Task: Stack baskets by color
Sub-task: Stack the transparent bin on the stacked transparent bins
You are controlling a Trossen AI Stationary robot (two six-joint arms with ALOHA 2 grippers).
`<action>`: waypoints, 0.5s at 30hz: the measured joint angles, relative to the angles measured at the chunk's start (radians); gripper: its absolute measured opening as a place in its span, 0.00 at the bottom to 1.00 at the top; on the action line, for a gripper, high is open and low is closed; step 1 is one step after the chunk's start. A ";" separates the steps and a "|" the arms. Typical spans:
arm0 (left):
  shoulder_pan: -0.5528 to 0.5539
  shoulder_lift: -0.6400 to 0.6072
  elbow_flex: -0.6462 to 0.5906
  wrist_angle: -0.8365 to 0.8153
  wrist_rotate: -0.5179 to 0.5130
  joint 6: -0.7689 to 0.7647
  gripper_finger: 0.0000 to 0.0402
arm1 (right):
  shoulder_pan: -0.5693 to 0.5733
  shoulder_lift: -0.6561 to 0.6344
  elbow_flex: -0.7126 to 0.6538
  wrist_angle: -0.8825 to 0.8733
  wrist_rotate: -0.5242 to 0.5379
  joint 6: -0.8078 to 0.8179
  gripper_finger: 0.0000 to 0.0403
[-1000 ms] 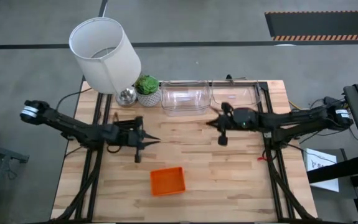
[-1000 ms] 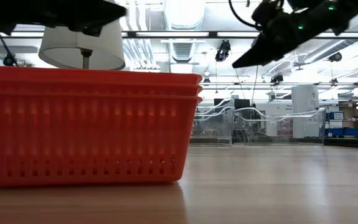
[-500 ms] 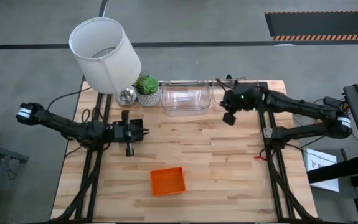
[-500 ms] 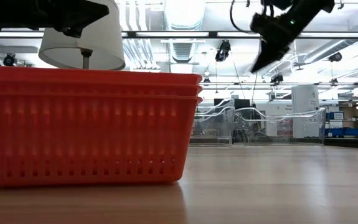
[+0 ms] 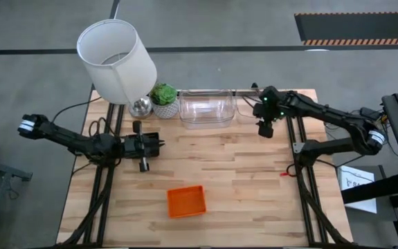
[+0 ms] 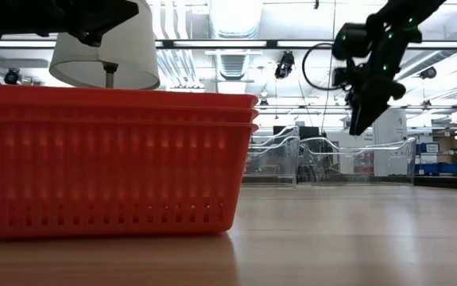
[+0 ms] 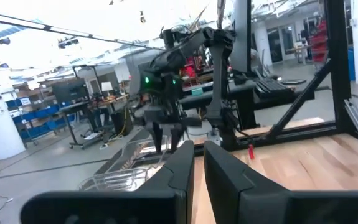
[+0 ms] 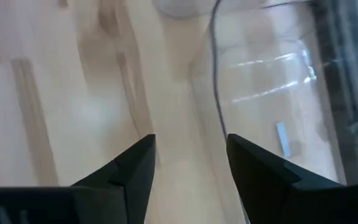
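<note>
A stack of red-orange baskets (image 5: 185, 201) rests on its bottom near the table's front edge and fills the left of the low view (image 6: 109, 159). One clear basket (image 5: 205, 109) stands at the far edge, and a second clear basket (image 5: 282, 104) stands to its right. My right gripper (image 8: 188, 146) is open and points down over the near left part of that second clear basket (image 8: 272, 99), touching nothing; it also shows in the low view (image 6: 358, 123). My left gripper (image 7: 197, 158) is shut and empty, held about level over the table's left part (image 5: 158, 145).
A white lampshade (image 5: 115, 59), its silvery base (image 5: 140, 106) and a small potted plant (image 5: 163, 97) stand at the far left corner. Bare wood (image 5: 240, 173) lies between the arms and the red-orange stack. A thin cable (image 8: 216, 74) runs past the clear basket.
My right gripper has swung from the table's middle toward the far right corner, over the right clear basket, and has tipped from about level to pointing down. My left gripper has drawn back toward the table's left edge and tipped up a little. No basket has moved.
</note>
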 joint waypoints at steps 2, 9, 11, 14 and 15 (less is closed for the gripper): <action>0.000 -0.003 0.001 0.002 0.000 0.000 0.05 | -0.001 0.027 -0.007 0.010 0.005 -0.023 0.47; 0.000 0.001 0.000 0.004 0.000 0.025 0.05 | -0.002 0.114 -0.007 0.049 0.127 0.005 0.40; 0.000 0.007 0.000 0.005 0.000 0.051 0.05 | -0.002 0.144 -0.007 0.059 0.154 0.007 0.39; 0.000 0.006 0.000 0.006 0.000 0.085 0.05 | -0.002 0.187 -0.007 0.087 0.175 0.007 0.36; 0.000 0.006 0.000 0.007 0.000 0.096 0.05 | -0.002 0.200 -0.007 0.088 0.183 0.006 0.35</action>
